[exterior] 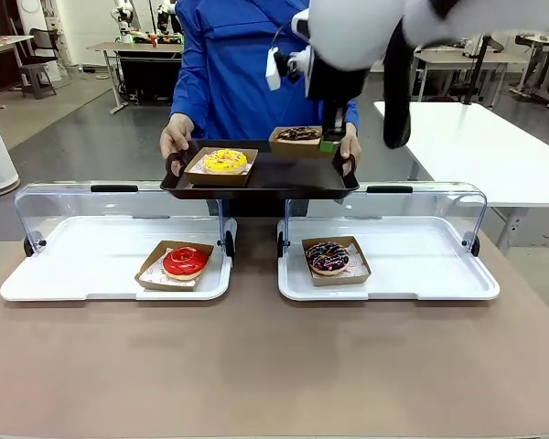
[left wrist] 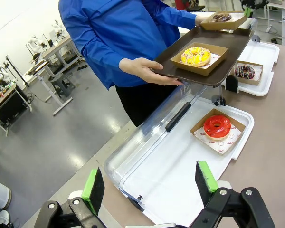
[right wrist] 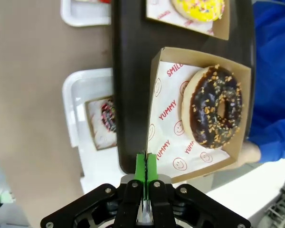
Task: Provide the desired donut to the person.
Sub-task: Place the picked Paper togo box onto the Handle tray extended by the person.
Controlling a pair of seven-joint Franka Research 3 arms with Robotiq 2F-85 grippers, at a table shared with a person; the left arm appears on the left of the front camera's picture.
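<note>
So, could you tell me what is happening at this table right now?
The person holds a dark tray with both hands. The right gripper is shut on the edge of the chocolate donut's box, holding it at the tray beside a yellow donut. The left gripper hangs open near the table. A red donut and a sprinkled chocolate donut sit in the open display cases.

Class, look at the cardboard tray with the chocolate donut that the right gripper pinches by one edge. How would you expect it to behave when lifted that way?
The cardboard tray is thin, open-topped card, so held by one wall in the right gripper it would likely flex and sag. The chocolate donut lies loose on printed paper, off toward the far side, so it may slide if the tray tilts. Its sprinkled icing looks easily smeared.
</note>
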